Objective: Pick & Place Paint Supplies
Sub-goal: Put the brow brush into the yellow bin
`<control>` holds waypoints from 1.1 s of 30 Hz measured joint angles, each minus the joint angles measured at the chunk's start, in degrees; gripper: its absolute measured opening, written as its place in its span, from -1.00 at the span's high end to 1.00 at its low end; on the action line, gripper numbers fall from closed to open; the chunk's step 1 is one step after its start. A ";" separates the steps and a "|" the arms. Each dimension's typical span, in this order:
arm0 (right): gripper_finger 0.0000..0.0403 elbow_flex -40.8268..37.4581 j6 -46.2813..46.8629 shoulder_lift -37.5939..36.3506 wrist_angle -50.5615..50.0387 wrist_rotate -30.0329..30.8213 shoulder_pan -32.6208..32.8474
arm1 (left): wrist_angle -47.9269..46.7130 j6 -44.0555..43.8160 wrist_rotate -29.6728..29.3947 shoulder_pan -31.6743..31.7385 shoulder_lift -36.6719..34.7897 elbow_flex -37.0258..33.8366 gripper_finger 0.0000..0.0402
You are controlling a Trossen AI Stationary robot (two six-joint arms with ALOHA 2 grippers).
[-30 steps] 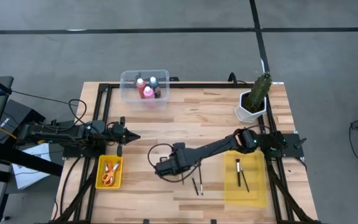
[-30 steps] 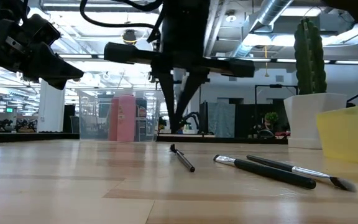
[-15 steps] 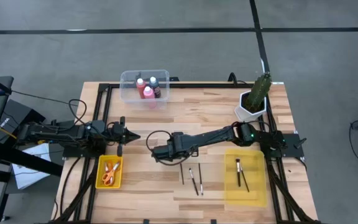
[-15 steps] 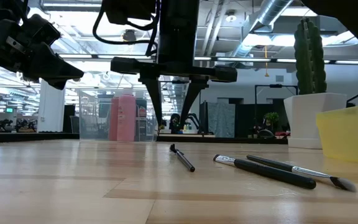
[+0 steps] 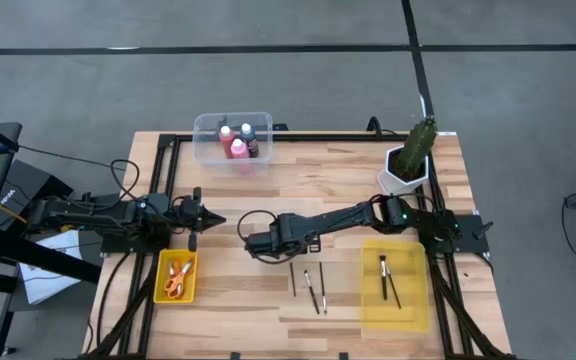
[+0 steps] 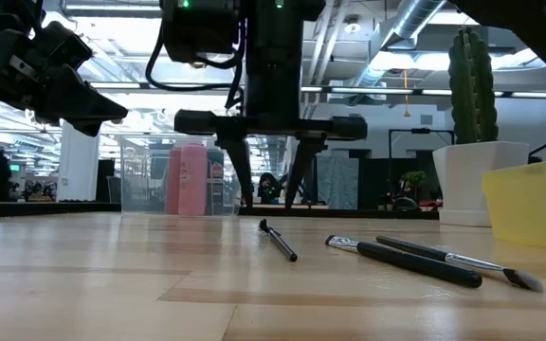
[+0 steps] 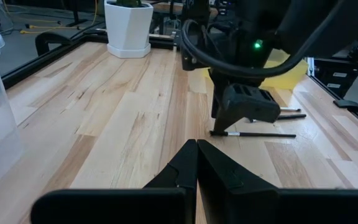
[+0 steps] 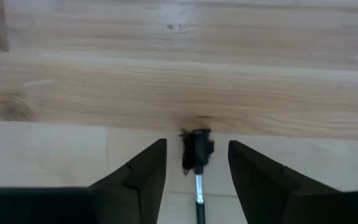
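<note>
From above, the right gripper point(image 5: 288, 244) has slid back from the three loose brushes and now hangs over the leftmost brush point(image 5: 292, 280), well left of the yellow tray point(image 5: 408, 300). Down low, its fingers point(image 6: 238, 175) spread wide above the brush point(image 6: 279, 241). Right wrist: brush tip point(image 8: 196, 149) between open fingers; left gripper point(image 7: 196, 163) is pinched closed, far from the tray.

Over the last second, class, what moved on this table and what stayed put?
The right gripper swung from above the loose brushes toward the table's middle, and its jaws now stand open astride one brush tip. The left gripper, bottles, scissors and plant stayed put.
</note>
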 joint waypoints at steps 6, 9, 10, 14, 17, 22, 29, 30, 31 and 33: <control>0.20 -2.37 0.17 0.07 2.32 -1.36 0.30 | 0.00 0.00 0.04 0.00 0.01 0.00 1.00; 0.20 -3.27 0.17 0.02 3.39 -1.36 0.25 | 0.00 0.01 0.24 0.01 0.00 0.00 1.00; 0.20 -3.70 0.17 0.05 3.50 -1.38 0.15 | 0.00 0.01 0.24 0.01 0.00 0.00 1.00; 0.20 -5.33 0.17 -0.06 4.18 -1.51 0.01 | 0.00 0.00 0.22 -0.01 0.01 0.00 1.00; 0.20 -6.63 0.20 -0.37 5.47 -1.78 0.01 | 0.00 0.00 0.22 0.00 0.01 0.00 1.00; 0.20 -6.76 0.17 -0.37 5.76 -2.37 -0.17 | 0.02 0.00 0.20 -0.01 -0.01 0.00 1.00; 0.30 -6.80 0.17 -0.31 6.12 -3.01 -0.37 | 0.02 0.01 0.16 0.01 0.00 0.00 1.00; 0.34 -6.80 0.17 -0.27 6.21 -3.04 -0.37 | 0.02 0.01 0.14 0.01 0.01 0.00 1.00; 0.39 -6.80 0.17 -0.26 6.24 -3.04 -0.37 | 0.02 0.01 0.09 0.01 -0.01 0.00 1.00; 0.49 -6.80 0.17 -0.23 6.28 -3.04 -0.37 | 0.00 0.00 -0.07 0.00 0.01 0.00 1.00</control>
